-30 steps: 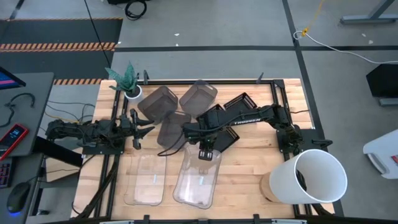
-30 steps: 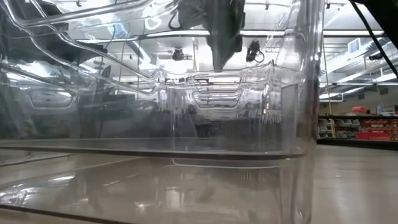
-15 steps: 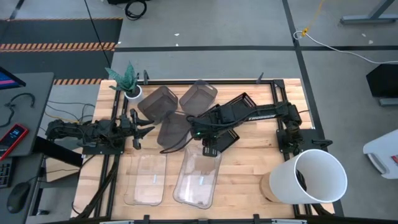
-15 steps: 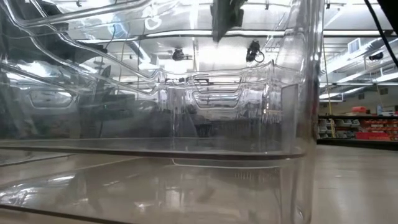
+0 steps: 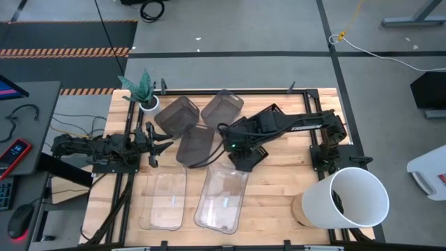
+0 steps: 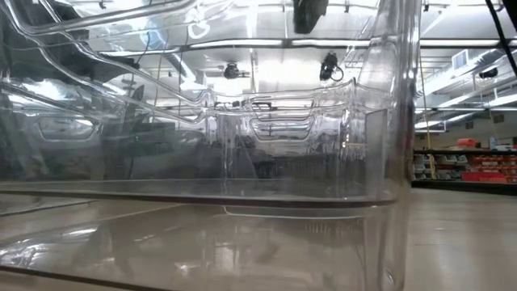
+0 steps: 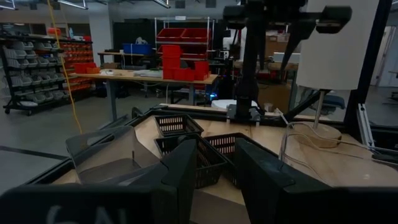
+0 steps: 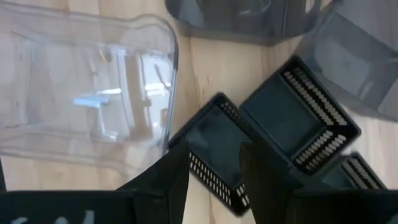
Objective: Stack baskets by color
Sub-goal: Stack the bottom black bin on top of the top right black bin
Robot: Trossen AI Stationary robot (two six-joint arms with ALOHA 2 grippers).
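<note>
right claw (image 8: 214, 163): fingers parted a bit, nothing between them, not touching anything as far as I can see. It's hovering over the black slatted baskets (image 5: 259, 134) mid-table.
left claw (image 5: 155, 144): parked at the left edge of the table, fingers apart with a gap showing in its wrist cam, not holding anything.
black baskets: three of them bunched together right of centre, tilted at odd angles and overlapping; the right arm lies across them in the overhead view.
grey baskets (image 5: 197, 145): three smoky ones clustered toward the back, just left of the black ones, not stacked.
clear baskets (image 5: 223, 198): lying at the front, a tall one beside another one (image 5: 164, 201); the low cam is staring straight through clear plastic.
in the way: big white lamp (image 5: 352, 198) at the front right corner, small plant pot (image 5: 148, 104) at the back left corner.
</note>
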